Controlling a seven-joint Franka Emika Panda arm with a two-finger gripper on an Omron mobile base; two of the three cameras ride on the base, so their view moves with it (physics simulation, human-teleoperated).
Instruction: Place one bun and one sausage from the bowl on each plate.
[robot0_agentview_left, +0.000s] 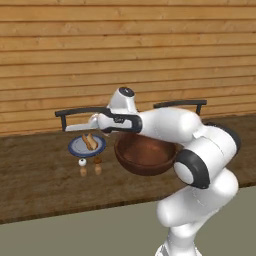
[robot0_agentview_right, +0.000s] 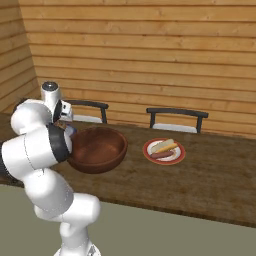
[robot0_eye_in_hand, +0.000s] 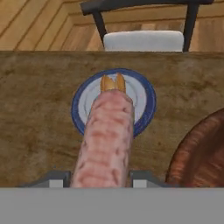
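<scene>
Red-rimmed plate (robot0_agentview_right: 164, 151) already holds bun and sausage; blue-rimmed plate (robot0_eye_in_hand: 142, 103) holds a bun (robot0_eye_in_hand: 113, 82). Pincer (robot0_eye_in_hand: 101, 179) pinching last sausage (robot0_eye_in_hand: 106, 140) above it; release pending.

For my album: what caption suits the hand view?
Pincer carries a sausage toward the blue-rimmed plate, bun waiting.

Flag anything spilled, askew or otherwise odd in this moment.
Nothing stands out. The claw holds a sausage above the blue-rimmed plate, where a bun already lies. The red-rimmed plate has its bun and sausage, and the bowl sits upright on the table.
</scene>
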